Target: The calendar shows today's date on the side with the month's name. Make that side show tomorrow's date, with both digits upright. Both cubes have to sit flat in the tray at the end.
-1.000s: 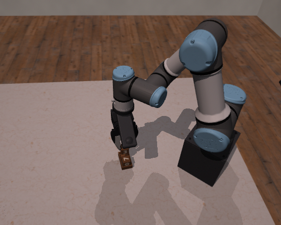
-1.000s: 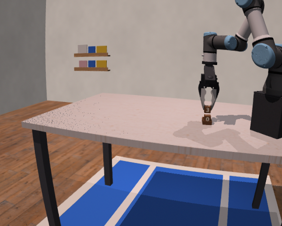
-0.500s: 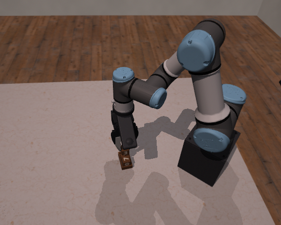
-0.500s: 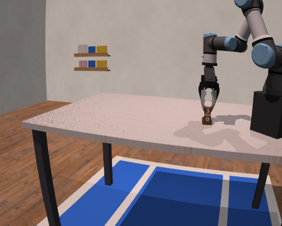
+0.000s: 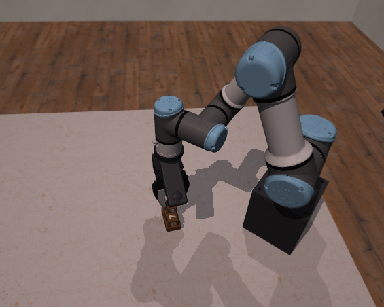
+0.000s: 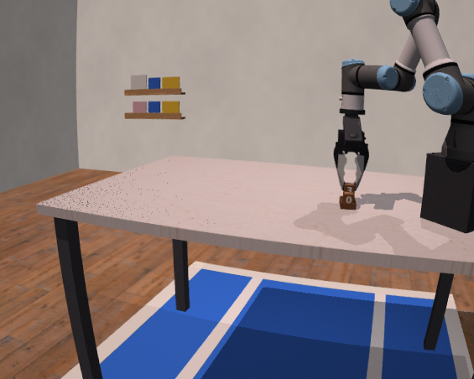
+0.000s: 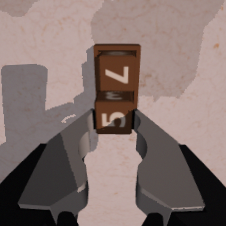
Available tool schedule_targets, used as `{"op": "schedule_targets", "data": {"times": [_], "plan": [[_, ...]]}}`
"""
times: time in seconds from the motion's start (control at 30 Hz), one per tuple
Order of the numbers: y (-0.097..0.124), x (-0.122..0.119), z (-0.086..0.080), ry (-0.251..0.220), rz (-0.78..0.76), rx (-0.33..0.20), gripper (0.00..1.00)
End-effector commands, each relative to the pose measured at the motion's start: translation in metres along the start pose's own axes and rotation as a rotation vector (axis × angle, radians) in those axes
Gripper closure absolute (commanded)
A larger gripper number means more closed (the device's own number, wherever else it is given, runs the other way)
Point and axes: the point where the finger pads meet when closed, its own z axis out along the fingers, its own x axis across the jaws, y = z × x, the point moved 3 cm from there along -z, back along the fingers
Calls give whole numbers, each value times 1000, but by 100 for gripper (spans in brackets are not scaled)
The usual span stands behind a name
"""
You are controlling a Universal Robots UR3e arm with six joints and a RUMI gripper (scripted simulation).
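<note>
My gripper [image 5: 168,206] [image 6: 350,187] [image 7: 114,110] is shut on a brown cube [image 6: 349,189] [image 7: 105,120]. This cube has a 5 on top, lying sideways in the wrist view, and an upright 3 on its side towards the exterior camera. It is held higher than the other cube, over the far end of the tray as the exterior camera sees it. The other cube [image 5: 171,216] [image 6: 348,199] [image 7: 107,75] sits in the near end of the brown tray [image 5: 174,229] [image 6: 347,207] [image 7: 117,46], with a 7 on top and an upright 0 on its side. The month's name is not legible.
The pale table [image 5: 72,204] [image 6: 236,193] bears the tray and the arm's black base [image 5: 276,221] [image 6: 450,197], which stands to the right of the tray in the top and exterior views. The arm's shadows fall around the tray.
</note>
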Motion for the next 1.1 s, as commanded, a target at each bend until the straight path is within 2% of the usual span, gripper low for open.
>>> {"op": "schedule_targets", "data": {"times": [0.0,1.07], "plan": [[1,2,5,8,0,-6,90],[2,3,8,9,0,-7,90]]}}
